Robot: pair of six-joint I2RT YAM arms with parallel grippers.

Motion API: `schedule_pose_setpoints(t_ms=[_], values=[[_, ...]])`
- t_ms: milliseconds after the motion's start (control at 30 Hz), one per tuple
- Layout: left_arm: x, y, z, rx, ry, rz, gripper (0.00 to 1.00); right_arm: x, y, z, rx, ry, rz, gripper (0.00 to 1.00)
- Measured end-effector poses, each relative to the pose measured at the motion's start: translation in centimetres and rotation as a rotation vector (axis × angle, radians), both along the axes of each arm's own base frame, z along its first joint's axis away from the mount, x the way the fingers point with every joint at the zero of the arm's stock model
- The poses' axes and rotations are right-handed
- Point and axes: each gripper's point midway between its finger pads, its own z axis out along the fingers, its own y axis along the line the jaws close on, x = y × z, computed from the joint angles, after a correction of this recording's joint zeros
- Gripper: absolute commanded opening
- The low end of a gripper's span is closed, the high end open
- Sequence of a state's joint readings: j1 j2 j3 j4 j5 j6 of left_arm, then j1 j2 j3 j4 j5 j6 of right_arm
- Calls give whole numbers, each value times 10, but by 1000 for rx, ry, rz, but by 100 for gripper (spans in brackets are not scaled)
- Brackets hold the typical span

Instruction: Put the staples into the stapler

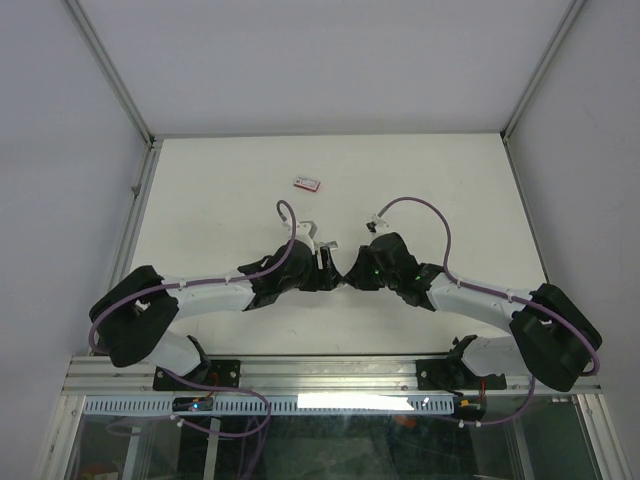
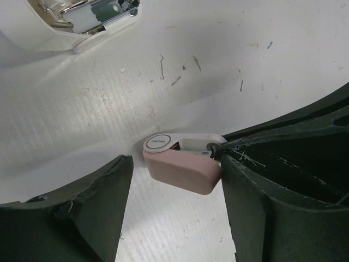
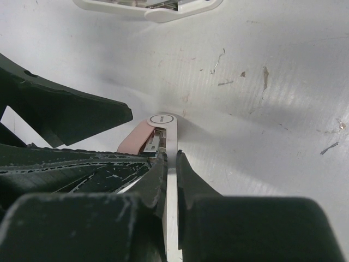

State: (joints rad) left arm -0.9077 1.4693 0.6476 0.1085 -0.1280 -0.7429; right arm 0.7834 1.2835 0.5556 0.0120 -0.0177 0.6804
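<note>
A pink-and-white plastic stapler [image 2: 182, 173] lies between the spread fingers of the left pincer [image 2: 173, 161]. The right pincer [image 3: 171, 159] seems clamped on its white arm. The small red staples box [image 1: 307, 183] lies well beyond both.

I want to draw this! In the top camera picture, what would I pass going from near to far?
Metal rail, then left gripper and right gripper side by side, then red staples box.

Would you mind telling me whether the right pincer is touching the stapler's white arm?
Touching. The right wrist view shows the right pincer shut on the stapler's white arm, clamping it from both sides with no gap visible.
</note>
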Motion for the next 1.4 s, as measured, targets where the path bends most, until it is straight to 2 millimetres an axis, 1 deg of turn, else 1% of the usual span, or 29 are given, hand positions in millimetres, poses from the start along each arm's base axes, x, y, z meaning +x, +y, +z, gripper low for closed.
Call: schedule_pose_setpoints(t_ms=[300,500,767,867,967,1033,1100,1200,1333,1400], values=[[0,8,7,-16,-11,5,65,2,1,2,3,-6,-1,0],[2,13,10,-14,-28,10,64,5,-3,0,-14,-11,-21,0],[3,14,12,-9,-44,-6,65,6,-4,1,-20,-14,-28,0],[4,12,16,6,-53,-41,66,7,-6,-1,-29,-12,-35,0],[7,5,26,1,-84,-77,67,8,-7,-1,-30,-13,-42,0],[12,-4,35,-2,-112,-104,67,8,-7,-1,-30,-14,-42,0],[16,-15,38,-5,-123,-127,68,9,-8,-1,-31,-14,-42,0],[19,-24,26,22,-108,-146,68,9,-8,-1,-32,-13,-43,0],[12,-21,2,95,-61,-159,68,9,-12,-3,-47,-11,-53,0],[10,-22,0,112,-62,-157,68,10,-13,-4,-51,-11,-55,0]])
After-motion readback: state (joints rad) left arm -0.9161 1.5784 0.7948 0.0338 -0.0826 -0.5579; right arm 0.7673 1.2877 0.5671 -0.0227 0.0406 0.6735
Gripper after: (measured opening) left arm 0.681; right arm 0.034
